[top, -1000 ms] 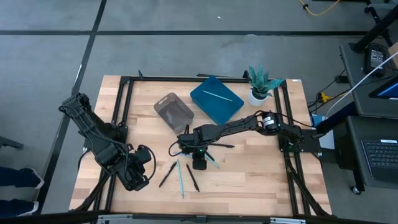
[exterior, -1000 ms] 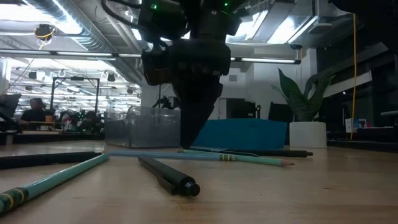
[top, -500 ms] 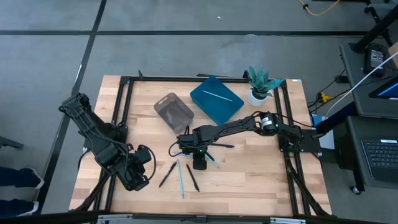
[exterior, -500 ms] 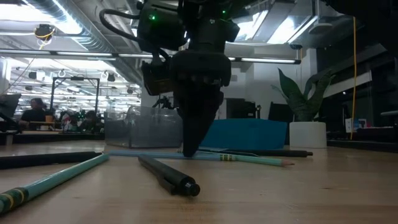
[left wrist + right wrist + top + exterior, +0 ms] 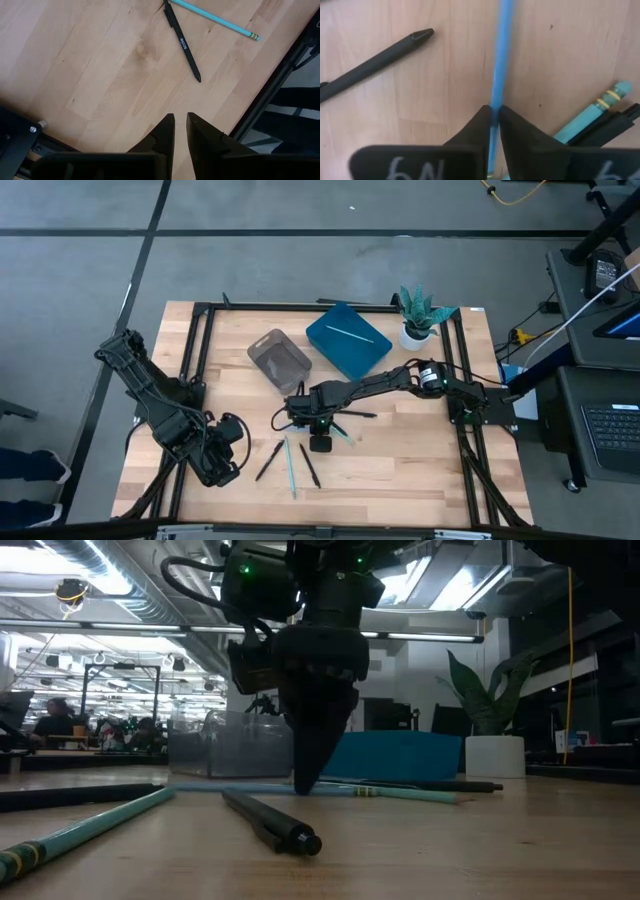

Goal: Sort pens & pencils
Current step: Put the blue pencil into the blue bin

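Note:
My right gripper [image 5: 318, 430] stands over the middle of the table, fingers pointing down [image 5: 305, 778], shut on a light blue stick [image 5: 501, 45] that lies on the wood [image 5: 390, 793]. Two black sticks [image 5: 268, 461] [image 5: 310, 465] and a light blue one [image 5: 290, 468] lie near the front. Another black stick [image 5: 356, 414] lies just right of the gripper. A light blue stick [image 5: 350, 332] lies in the blue tray [image 5: 340, 352]. My left gripper [image 5: 228, 452] waits at the front left, fingers close together and empty [image 5: 180, 120]. My right gripper pinches the light blue stick's shaft [image 5: 495, 102] between its two fingertips. The fingers come from above, pointing down, and lie across the stick. The stick lies flat on the table [image 5: 240, 787] and runs out to both sides of the fingers.
A clear grey box [image 5: 279, 360] stands left of the blue tray at the back. A potted plant [image 5: 416, 316] is at the back right. A black frame [image 5: 200, 360] runs along the table's edges. A banded teal stick [image 5: 600, 112] lies close beside the right gripper.
My right gripper has come down a little onto the light blue stick.

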Robot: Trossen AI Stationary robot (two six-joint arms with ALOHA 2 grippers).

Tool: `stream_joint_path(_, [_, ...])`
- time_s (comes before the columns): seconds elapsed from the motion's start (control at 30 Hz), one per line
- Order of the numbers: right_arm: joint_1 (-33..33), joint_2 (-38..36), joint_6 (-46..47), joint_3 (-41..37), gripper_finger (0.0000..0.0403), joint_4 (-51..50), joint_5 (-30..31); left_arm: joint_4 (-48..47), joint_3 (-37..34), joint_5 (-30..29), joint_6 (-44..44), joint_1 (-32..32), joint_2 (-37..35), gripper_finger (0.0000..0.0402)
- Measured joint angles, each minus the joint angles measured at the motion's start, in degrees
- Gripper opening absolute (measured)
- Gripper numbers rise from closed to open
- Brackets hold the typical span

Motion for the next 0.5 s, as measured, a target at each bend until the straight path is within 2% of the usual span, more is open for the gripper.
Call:
stream_joint_path(0.13, [0.02,0.0,0.0,0.0,0.0024,0.08,-0.06,0.0,-0.01,0.0,0.0,0.01,0.0,0.0043])
stream_joint_path(0.5, [0.04,0.0,1.16,-0.04,0.0027,0.28,-0.91,0.0,0.0,0.0,0.0,0.0,0.0,0.0043])
